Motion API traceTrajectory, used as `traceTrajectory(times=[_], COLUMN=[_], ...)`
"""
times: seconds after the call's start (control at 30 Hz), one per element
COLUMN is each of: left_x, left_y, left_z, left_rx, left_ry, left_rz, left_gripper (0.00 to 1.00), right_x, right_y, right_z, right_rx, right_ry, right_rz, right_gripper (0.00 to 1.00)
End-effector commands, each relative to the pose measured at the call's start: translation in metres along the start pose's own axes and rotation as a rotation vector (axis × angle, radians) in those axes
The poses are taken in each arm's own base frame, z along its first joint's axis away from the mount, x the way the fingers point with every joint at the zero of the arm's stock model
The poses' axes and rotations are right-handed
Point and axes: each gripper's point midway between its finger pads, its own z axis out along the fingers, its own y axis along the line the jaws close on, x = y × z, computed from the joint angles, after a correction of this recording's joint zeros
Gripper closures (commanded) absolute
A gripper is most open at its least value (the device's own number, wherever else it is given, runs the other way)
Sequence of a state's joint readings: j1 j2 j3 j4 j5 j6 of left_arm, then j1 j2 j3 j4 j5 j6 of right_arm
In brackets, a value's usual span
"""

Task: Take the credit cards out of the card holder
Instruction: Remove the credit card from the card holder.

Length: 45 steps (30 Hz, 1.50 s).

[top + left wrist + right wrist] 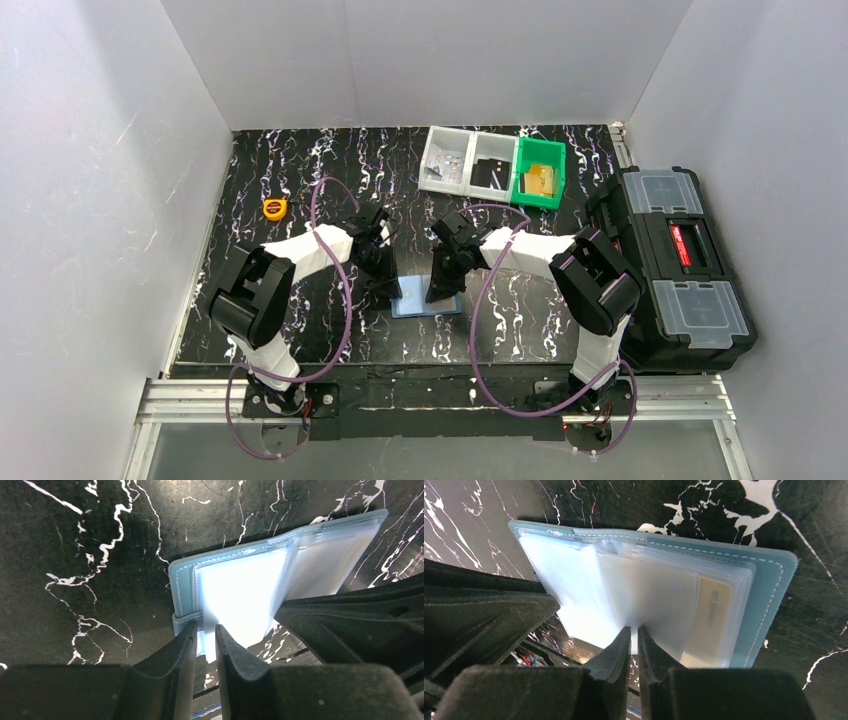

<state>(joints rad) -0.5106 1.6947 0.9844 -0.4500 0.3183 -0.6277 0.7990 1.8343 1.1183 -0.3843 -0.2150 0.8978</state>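
Well to the left of the card holder (420, 306), and further back, sits an orange tape measure (274, 208). The card holder lies open on the black table (300, 180). The left gripper (205, 637) is slightly open over a clear sleeve at its left edge. The right gripper (634, 640) is closing on a sleeve of the right page, just left of a tan card (714, 612). Back and to the right of the holder stand bins (470, 158).
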Motion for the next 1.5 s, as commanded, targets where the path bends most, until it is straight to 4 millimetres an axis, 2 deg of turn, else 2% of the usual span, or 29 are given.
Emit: traceTrajectory(times=[0.0,0.17,0.27,0.43,0.67,0.87,1.1,1.47], left_x=[0.002,-0.011,-0.012,-0.009,-0.023,-0.025,-0.024,-0.017], left_y=[-0.001,-0.016,-0.035,-0.063,-0.073,-0.069,-0.066,-0.028], left_z=[-0.012,-0.047,-0.055,-0.038,-0.008,0.013,0.018,0.033], left_rx=[-0.045,-0.034,0.031,0.129,0.163,0.161,0.155,-0.046], left_ry=[0.007,-0.067,-0.059,0.003,0.023,0.045,0.047,0.083], left_rz=[0.046,0.105,0.113,0.077,0.027,0.011,0.007,0.029], left_gripper=[0.77,0.66,0.65,0.77,0.85,0.86,0.87,0.93], right_x=[-0.002,-0.002,0.0,0.003,0.004,0.003,0.003,-0.001], right_y=[-0.013,-0.019,-0.021,-0.025,-0.03,-0.029,-0.029,-0.025], right_z=[0.009,0.008,0.009,0.012,0.013,0.012,0.012,0.007], right_rx=[0.037,0.027,0.013,0.011,0.013,0.009,0.01,0.007], right_ry=[-0.005,-0.006,0.003,0.014,0.018,0.014,0.017,0.005], right_rz=[0.027,0.054,0.07,0.088,0.103,0.105,0.104,0.085], right_gripper=[0.83,0.85,0.87,0.92,0.97,0.98,0.98,0.98])
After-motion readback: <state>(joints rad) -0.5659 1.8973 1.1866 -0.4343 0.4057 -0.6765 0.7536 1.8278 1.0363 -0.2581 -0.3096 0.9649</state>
